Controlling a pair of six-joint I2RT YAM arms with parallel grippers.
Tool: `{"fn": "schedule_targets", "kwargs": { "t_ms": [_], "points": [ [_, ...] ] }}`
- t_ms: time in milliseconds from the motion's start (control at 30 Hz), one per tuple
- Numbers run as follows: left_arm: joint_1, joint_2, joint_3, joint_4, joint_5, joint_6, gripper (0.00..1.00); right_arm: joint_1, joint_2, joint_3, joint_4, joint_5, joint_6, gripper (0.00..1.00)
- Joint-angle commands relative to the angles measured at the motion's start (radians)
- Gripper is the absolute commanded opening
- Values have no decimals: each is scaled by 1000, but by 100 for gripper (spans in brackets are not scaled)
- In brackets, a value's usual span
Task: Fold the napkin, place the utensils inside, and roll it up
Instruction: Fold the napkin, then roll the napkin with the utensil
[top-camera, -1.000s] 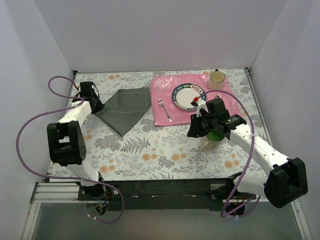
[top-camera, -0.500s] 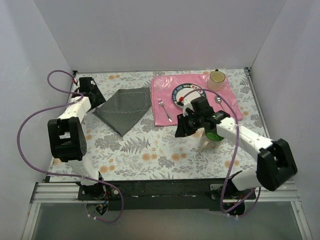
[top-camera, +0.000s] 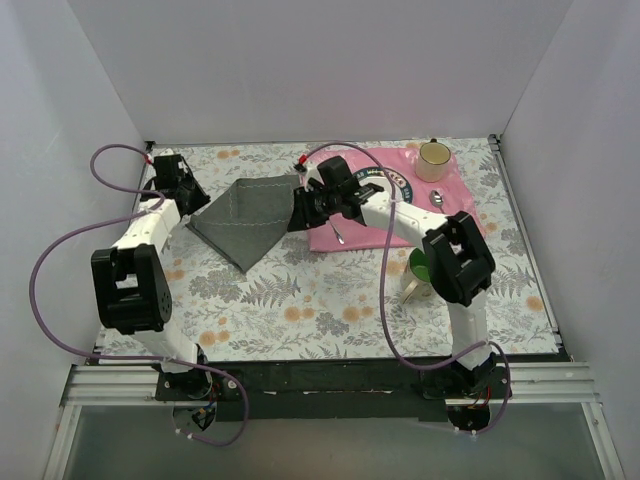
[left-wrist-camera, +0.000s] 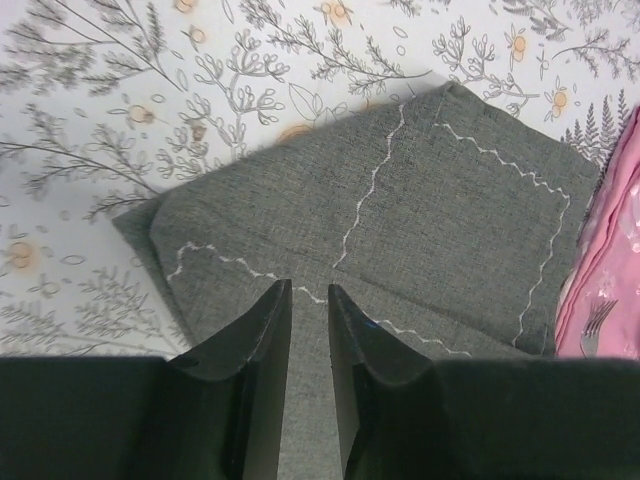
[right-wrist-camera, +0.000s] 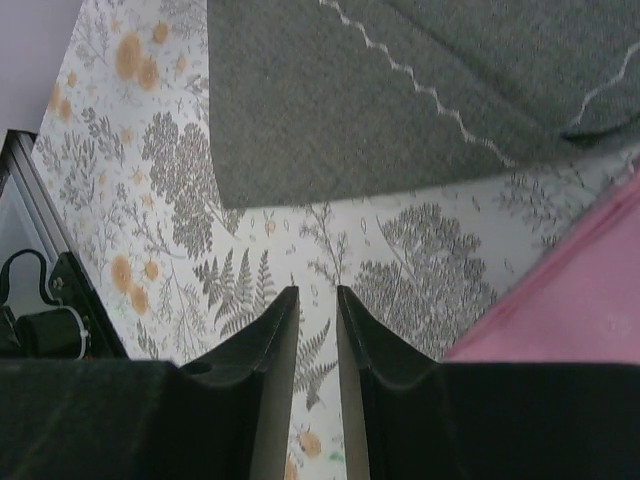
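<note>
The dark grey napkin (top-camera: 248, 212) lies folded into a five-sided shape at the back left of the table. It also shows in the left wrist view (left-wrist-camera: 420, 210) and the right wrist view (right-wrist-camera: 380, 100). My left gripper (top-camera: 192, 200) hovers over its left corner (left-wrist-camera: 310, 288), shut and empty. My right gripper (top-camera: 298, 216) is over bare tablecloth between the napkin's right edge and the pink mat (top-camera: 330, 170), shut and empty (right-wrist-camera: 318, 290). A fork (top-camera: 338, 236) lies on the mat's left side, partly under my right arm. A spoon (top-camera: 437, 198) lies on the mat's right side.
A plate (top-camera: 392, 188) sits on the pink mat, partly hidden by my right arm. A beige mug (top-camera: 433, 156) stands at the mat's back right corner. A green cup (top-camera: 424, 268) stands in front of the mat. White walls close in three sides.
My right arm has swung left from beside the green cup, across the pink mat, to the napkin's right edge. My left gripper shifted slightly toward the back.
</note>
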Motion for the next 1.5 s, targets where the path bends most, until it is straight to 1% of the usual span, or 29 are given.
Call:
{"fn": "schedule_targets", "kwargs": {
  "t_ms": [0,133,200,267,400,500,533,667,700,800,900,1000,1067,1133,1167,1333,1467],
  "points": [
    [16,62,15,36,71,-46,18,18,119,168,47,-39,32,29],
    [22,86,-14,51,45,-75,15,21,238,304,40,-52,31,26],
    [22,76,-46,56,37,-103,13,21,294,335,53,-55,35,26],
    [22,44,-77,90,39,-119,13,19,341,374,63,-53,40,25],
    [22,7,-108,100,62,-153,13,12,401,405,56,-33,29,24],
    [22,-32,-151,119,62,-179,13,8,400,362,47,-10,-18,24],
    [22,-39,-158,120,59,-179,13,9,400,362,3,-1,-44,24],
    [22,-2,-105,87,63,-181,14,10,371,343,-46,22,-72,24],
    [23,13,-86,49,66,-185,14,10,366,361,-55,27,-73,24],
    [22,37,-65,67,85,-170,14,12,331,365,-46,28,-80,24],
    [25,69,-23,53,86,-155,15,15,298,355,-6,40,-72,29],
    [25,90,-2,35,79,-141,15,12,327,421,-25,60,-78,31],
    [25,87,-5,30,47,-140,15,7,369,487,-39,39,-69,31],
    [26,86,-17,34,37,-132,15,5,389,506,-40,37,-63,31],
    [31,93,-17,33,-2,-124,16,5,390,501,-36,40,-66,31],
    [46,130,-28,19,-29,-90,15,-4,383,472,-39,66,-116,31],
    [48,132,-54,34,-61,-86,15,-19,387,411,-3,51,-103,31]
  ]
}}
